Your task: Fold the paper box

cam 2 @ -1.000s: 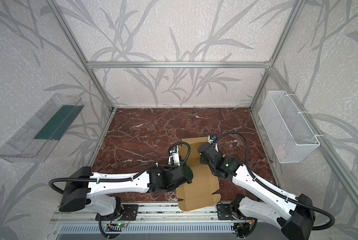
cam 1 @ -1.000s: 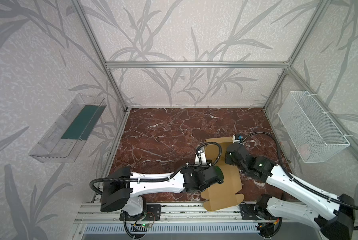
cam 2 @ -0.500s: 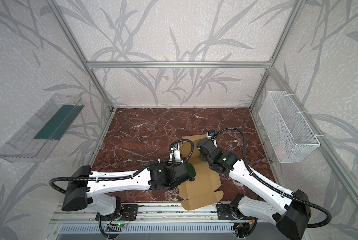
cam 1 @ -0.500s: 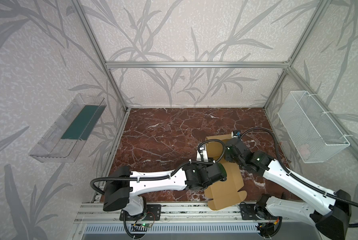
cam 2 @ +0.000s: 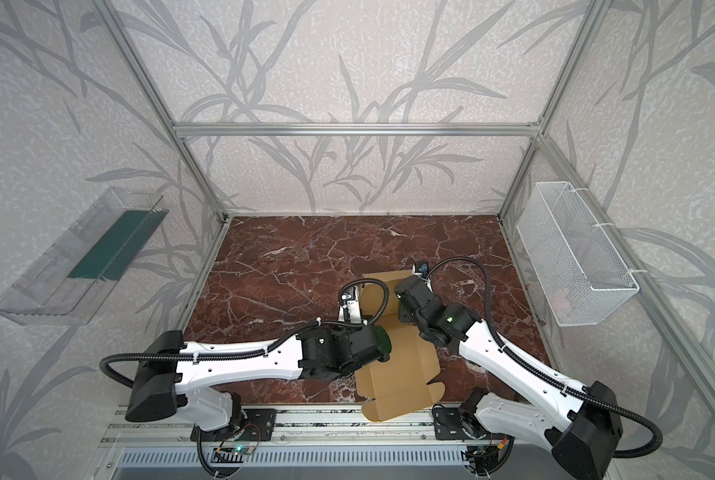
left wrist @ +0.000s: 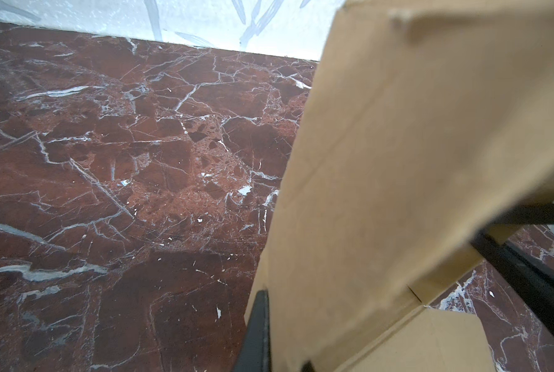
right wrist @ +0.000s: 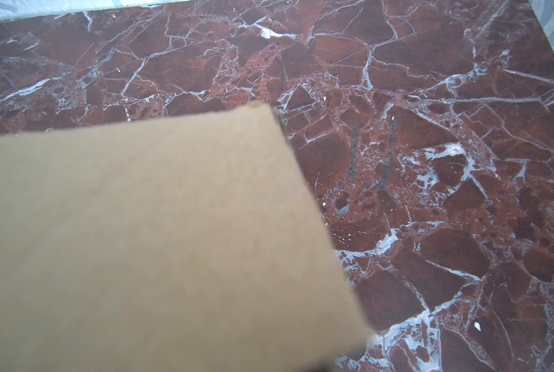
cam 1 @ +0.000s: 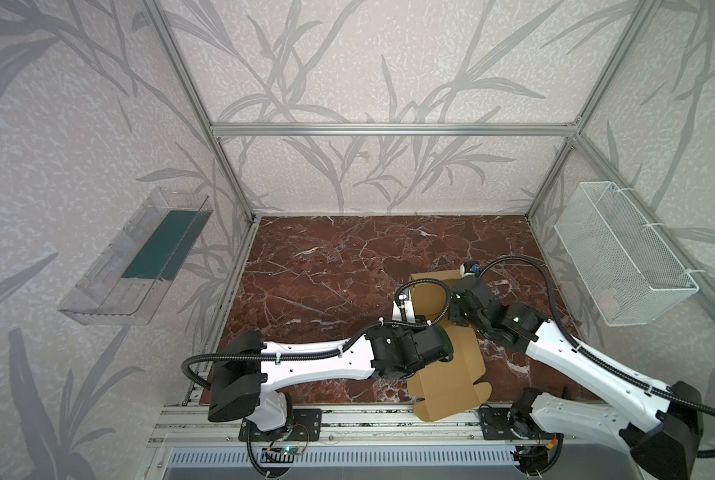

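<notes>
**Hidden items.** My left gripper [left wrist: 283, 331] is covered by its own wrist in both top views. The left wrist view shows one dark finger [left wrist: 258, 325] against a raised panel of the paper box [left wrist: 398, 161], with the jaws closed on that panel's lower edge. My right gripper [cam 1: 461, 305] is closed as well. In the right wrist view blurred cardboard masks its fingers, so I cannot tell whether it pinches anything.

**Change.** Compared with one second ago, my right gripper sits slightly farther back and to the left. The paper box remains at the front, right of centre on the tabletop [cam 1: 326, 291], and its near flaps overhang the front rail [cam 1: 347, 415] as before.

**Surroundings.**
- A clear wall tray [cam 1: 139, 257] with a green liner [cam 1: 160, 245] hangs at left.
- The tabletop is red-brown with a marble pattern.
- An aluminium frame [cam 1: 389, 129] stands before leaf-patterned walls [cam 1: 389, 62].
- A white wire basket [cam 1: 621, 257] hangs at right.
</notes>
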{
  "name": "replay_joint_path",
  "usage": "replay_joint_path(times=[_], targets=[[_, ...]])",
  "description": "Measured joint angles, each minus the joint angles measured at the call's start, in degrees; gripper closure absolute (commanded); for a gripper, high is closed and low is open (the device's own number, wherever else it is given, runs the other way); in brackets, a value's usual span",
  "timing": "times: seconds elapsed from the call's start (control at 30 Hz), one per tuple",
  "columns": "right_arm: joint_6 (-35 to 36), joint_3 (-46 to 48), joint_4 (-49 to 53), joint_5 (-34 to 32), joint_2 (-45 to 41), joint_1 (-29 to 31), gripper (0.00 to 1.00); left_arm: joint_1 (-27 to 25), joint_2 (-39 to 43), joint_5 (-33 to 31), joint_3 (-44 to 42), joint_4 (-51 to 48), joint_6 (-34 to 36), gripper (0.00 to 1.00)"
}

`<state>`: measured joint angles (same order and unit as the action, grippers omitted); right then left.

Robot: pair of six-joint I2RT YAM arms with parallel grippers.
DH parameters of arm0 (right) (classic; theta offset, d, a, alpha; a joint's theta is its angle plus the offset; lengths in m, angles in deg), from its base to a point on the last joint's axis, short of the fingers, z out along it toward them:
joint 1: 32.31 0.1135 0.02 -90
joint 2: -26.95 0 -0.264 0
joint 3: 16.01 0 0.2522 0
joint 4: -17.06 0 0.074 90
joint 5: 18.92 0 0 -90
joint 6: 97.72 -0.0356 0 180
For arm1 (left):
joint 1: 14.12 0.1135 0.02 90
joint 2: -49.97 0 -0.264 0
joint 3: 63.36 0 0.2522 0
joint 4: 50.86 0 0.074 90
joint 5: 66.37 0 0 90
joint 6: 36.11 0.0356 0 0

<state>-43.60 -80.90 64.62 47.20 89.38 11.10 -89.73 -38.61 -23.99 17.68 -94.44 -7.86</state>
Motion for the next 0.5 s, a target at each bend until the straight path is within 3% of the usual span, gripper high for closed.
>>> replay_joint_path(times=[0.5], targets=[[-0.7,2.4,-2.4,2.0,-0.1,-0.3,0.80,0.0,0.0,0.9,0.2,-1.2,-0.3,1.00]])
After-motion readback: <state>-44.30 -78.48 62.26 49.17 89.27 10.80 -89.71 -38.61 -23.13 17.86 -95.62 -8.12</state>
